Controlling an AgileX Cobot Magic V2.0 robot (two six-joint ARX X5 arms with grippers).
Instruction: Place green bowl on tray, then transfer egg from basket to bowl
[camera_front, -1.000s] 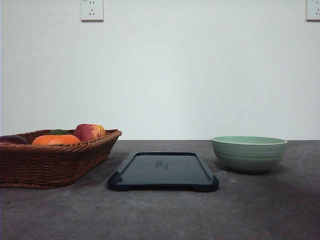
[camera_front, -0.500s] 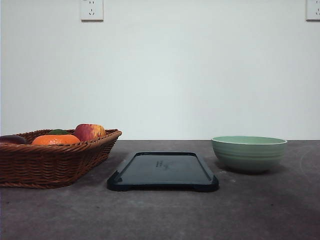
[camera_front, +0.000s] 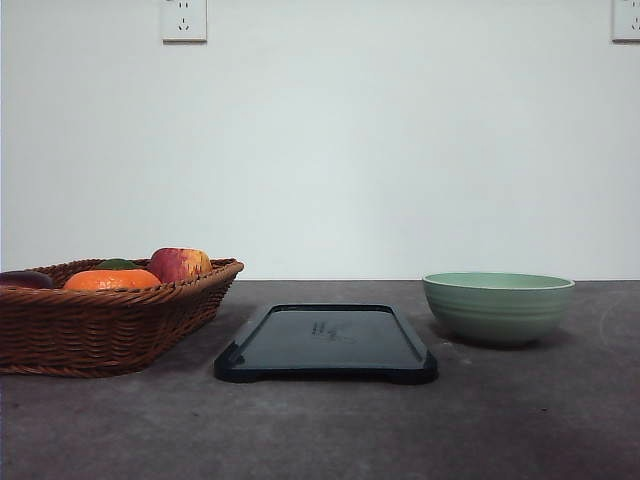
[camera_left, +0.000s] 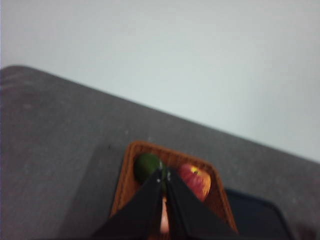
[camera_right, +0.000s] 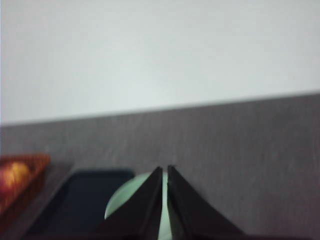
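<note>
Three things sit in a row on the grey table (camera_front: 320, 430) as we look forward: the basket (camera_front: 105, 325) on the left, the tray (camera_front: 326, 343) in the middle, the bowl (camera_front: 497, 307) on the right. We see the bowl standing upright on the bare table, just beside the tray's right end and not on it. The tray lies flat with nothing on it. Over the basket's rim we make out an orange (camera_front: 111, 279), a red-yellow apple (camera_front: 180, 264) and something dark green (camera_front: 116, 264) behind the orange; we cannot pick out an egg.

From its wrist camera, our left gripper (camera_left: 163, 176) points forward, short of the basket, with its fingertips pressed together, holding nothing. Our right gripper (camera_right: 164, 170) points forward, short of the bowl, its fingertips likewise nearly touching and holding nothing. Both wrist pictures are blurred.
</note>
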